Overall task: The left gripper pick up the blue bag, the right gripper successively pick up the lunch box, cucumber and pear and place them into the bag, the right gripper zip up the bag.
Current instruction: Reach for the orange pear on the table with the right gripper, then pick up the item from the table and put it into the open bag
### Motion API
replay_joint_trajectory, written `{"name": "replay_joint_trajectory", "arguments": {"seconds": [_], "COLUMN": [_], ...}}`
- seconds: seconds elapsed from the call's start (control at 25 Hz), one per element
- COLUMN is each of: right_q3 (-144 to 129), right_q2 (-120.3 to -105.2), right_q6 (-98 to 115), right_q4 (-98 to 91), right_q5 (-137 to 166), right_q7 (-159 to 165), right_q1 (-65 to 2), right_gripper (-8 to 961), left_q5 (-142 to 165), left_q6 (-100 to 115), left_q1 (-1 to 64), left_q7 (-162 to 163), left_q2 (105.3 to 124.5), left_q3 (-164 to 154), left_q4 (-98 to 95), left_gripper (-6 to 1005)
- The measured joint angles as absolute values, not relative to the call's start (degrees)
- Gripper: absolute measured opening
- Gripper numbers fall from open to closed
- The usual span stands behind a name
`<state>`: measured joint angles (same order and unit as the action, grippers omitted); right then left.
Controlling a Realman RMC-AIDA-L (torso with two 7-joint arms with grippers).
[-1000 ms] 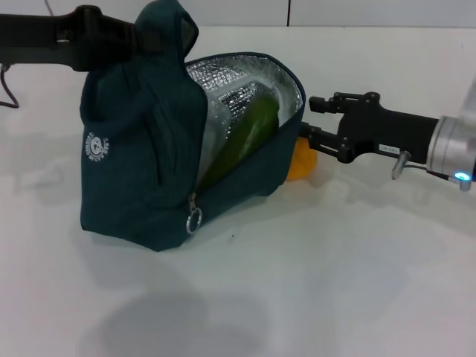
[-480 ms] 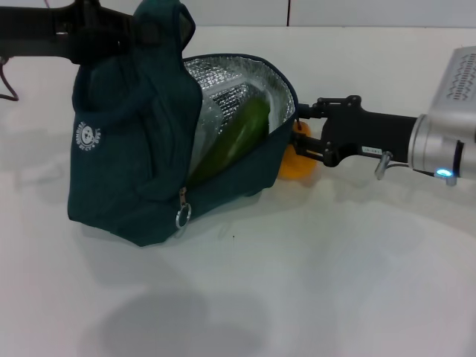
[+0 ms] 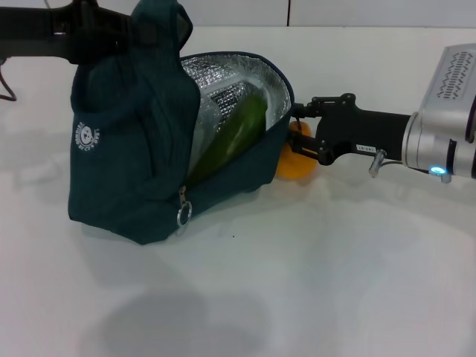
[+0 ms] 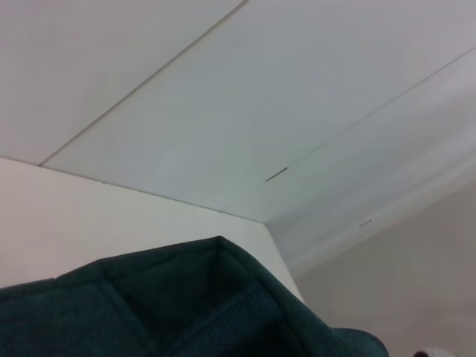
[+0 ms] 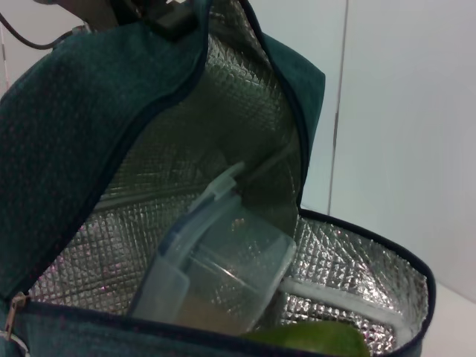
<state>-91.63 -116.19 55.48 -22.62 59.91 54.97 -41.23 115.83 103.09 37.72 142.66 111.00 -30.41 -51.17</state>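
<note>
blue bag (image 3: pixel 126 141) quilted foil lining | left tool (image 3: pixel 111 33) clamps handle | right tool (image 3: pixel 301 134) closing round pear (image 3: pixel 294 160)

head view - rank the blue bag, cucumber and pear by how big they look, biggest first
1. blue bag, by far the largest.
2. cucumber, a long green shape inside the bag's open mouth, partly hidden.
3. pear, smallest, though the bag and the right gripper hide much of it, so its rank below the cucumber is unsure.
</note>
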Motion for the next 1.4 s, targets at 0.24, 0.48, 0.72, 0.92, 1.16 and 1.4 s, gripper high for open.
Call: {"name": "replay_joint_trajectory", "arguments": {"seconds": [0.24, 0.48, 0.72, 0.92, 1.16, 1.4], "right_q3": [-91.7, -91.7, -91.6, -90.9, -88.9, -84.1], "right_q2": [-116.19, -116.19, -116.19, -116.0, -115.59, -115.35], "right_q6": [55.4, 55.4, 55.7, 55.9, 56.3, 60.8], "right_q4": [-22.5, -22.6, -22.9, -25.8, -31.6, -34.0], "right_q5": [59.8, 59.7, 59.7, 59.8, 59.7, 59.7], "right_q7": [54.8, 54.6, 54.6, 54.6, 54.5, 54.8], "right_q1": [-41.5, -41.2, -40.6, -37.8, -32.9, -28.7], "right_gripper": [295, 202, 123, 81, 44, 37], "left_q5": [115.8, 115.8, 115.8, 115.8, 115.8, 115.6], "left_q6": [103.1, 103.1, 103.1, 103.1, 103.1, 103.1], "left_q1": [37.7, 37.6, 37.6, 37.5, 36.9, 36.8], "left_q7": [142.7, 142.6, 142.5, 142.3, 142.2, 142.4], "left_q2": [111.0, 111.0, 111.0, 110.94, 110.73, 110.92], "left_q3": [-30.4, -30.4, -30.4, -30.4, -30.4, -30.4], "left_q4": [-51.3, -51.3, -51.3, -51.2, -51.2, -51.0], "left_gripper": [40, 40, 40, 40, 40, 40]}}
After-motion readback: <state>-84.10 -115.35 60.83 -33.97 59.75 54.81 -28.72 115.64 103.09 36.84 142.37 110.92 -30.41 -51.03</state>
